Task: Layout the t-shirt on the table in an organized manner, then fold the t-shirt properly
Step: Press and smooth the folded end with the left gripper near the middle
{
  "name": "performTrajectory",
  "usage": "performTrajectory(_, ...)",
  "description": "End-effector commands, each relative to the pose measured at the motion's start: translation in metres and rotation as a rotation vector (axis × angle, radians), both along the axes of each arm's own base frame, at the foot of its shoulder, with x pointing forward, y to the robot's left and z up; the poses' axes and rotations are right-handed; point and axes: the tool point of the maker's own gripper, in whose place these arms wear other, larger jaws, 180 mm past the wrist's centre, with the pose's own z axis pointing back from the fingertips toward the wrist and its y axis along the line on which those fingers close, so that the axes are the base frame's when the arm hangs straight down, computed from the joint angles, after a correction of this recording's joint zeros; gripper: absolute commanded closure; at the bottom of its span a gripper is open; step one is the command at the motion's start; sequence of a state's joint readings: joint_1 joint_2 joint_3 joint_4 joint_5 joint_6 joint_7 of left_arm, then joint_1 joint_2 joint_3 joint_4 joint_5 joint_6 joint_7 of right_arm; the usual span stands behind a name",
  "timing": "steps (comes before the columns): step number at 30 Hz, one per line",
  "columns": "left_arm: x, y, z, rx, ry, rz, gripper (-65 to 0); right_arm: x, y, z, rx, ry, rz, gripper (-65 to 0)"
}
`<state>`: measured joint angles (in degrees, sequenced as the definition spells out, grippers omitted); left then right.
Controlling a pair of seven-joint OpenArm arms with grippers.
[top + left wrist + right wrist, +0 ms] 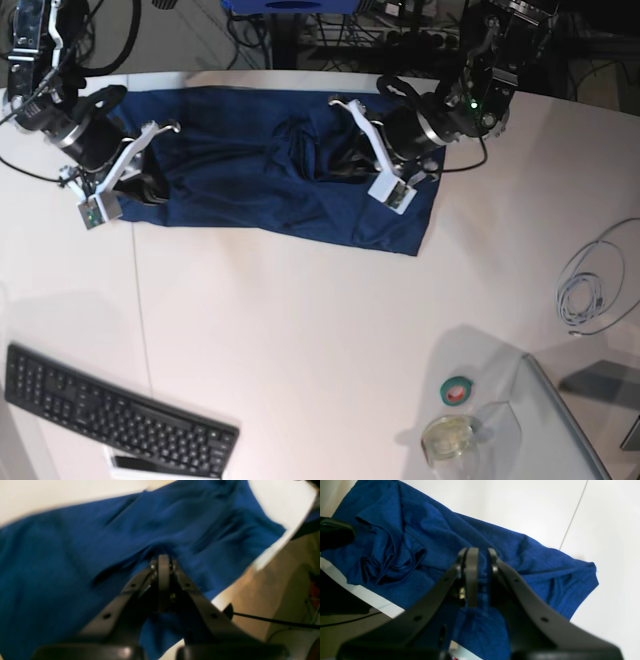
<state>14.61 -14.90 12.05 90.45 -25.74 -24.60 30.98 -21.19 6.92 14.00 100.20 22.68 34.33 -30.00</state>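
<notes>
The navy-blue t-shirt (260, 170) lies spread sideways across the far part of the white table (300, 330), rumpled in the middle. My left gripper (163, 558) is shut and empty above the t-shirt (75, 555) near its right part; in the base view it (345, 160) sits over the cloth. My right gripper (480, 552) is nearly shut above the t-shirt (440, 537) at its left end, with no cloth between the fingers; in the base view it (150, 182) is at the shirt's left edge. Bunched folds (387, 565) lie beside it.
A black keyboard (120, 420) lies at the front left. A coiled grey cable (590, 285) is at the right. A small green-and-red roll (458, 390) and a glass jar (450, 440) stand at the front right. A thin seam (140, 300) runs down the table.
</notes>
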Motion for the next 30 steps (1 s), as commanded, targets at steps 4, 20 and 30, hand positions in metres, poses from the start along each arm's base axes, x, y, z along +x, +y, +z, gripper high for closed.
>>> performTrajectory(4,0.010,0.012,-0.001,-0.010,-0.010,0.040,0.0,0.008,0.000,0.012,0.016,-0.050,0.003,-6.3)
performTrajectory(20,0.034,0.015,-0.009,-0.005,-0.005,0.071,0.0,0.007,0.000,0.011,0.015,-0.047,0.003,-6.3)
performTrajectory(30,0.064,0.068,-0.007,0.012,-0.009,0.382,0.0,0.009,-0.003,0.000,0.024,-0.017,-0.009,-6.3)
